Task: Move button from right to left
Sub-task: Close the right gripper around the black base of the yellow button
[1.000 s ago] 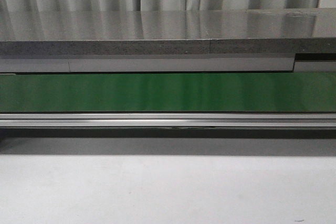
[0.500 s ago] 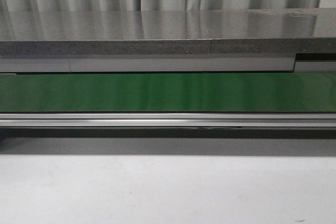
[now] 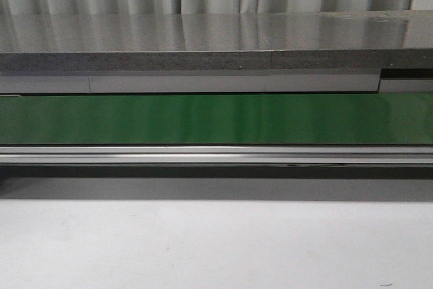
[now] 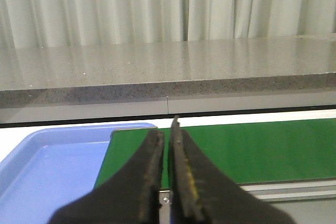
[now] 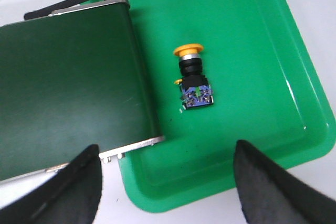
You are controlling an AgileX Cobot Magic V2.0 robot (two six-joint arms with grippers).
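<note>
The button is seen lying on its side in the green tray, beside the belt. The right gripper is held wide open above it, empty; the left gripper is closed on nothing. The rounded cap could roll away if pinched off-centre.

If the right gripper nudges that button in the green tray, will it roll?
Probably a little: the button lies on its side, and its round yellow cap could pivot. Its blocky body should stop a full roll. The glossy green tray looks slick, so it may slide.
</note>
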